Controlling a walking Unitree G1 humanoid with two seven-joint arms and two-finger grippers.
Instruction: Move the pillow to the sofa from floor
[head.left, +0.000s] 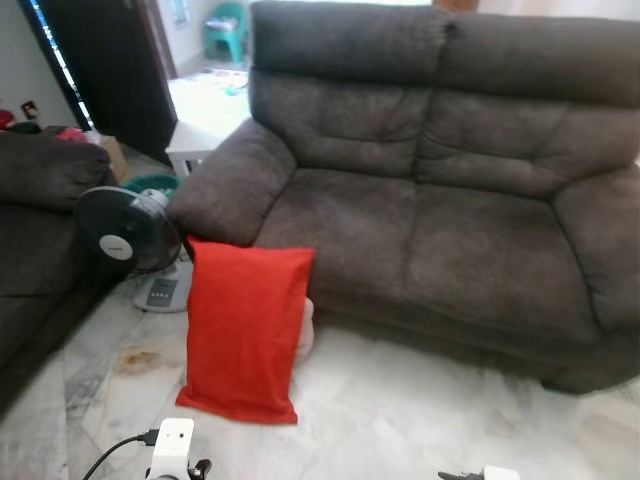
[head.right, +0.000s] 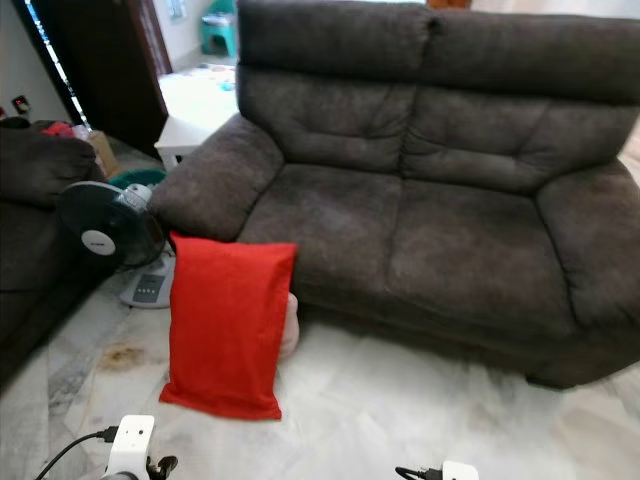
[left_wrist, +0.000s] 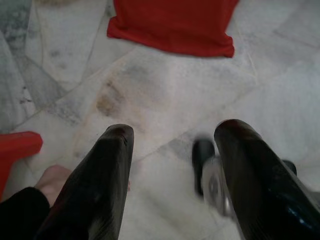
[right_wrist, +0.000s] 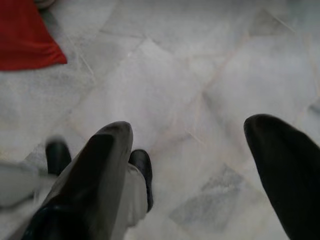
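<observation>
A red pillow (head.left: 243, 330) stands on end on the marble floor and leans against the front of the dark grey two-seat sofa (head.left: 440, 200), below its left armrest. Both arms hang low in front of me, short of the pillow. In the left wrist view, my left gripper (left_wrist: 172, 132) is open above bare floor, with the pillow's lower edge (left_wrist: 170, 25) ahead of it. My right gripper (right_wrist: 187, 127) is also open over the tiles, and a corner of the pillow (right_wrist: 25, 35) lies off to its side. Nothing sits between either pair of fingers.
A black floor fan (head.left: 125, 232) stands just left of the pillow. Another dark sofa (head.left: 40, 230) lines the left side. A white low table (head.left: 205, 125) sits behind the armrest. A person's bare foot with a dark trouser leg is near my left gripper.
</observation>
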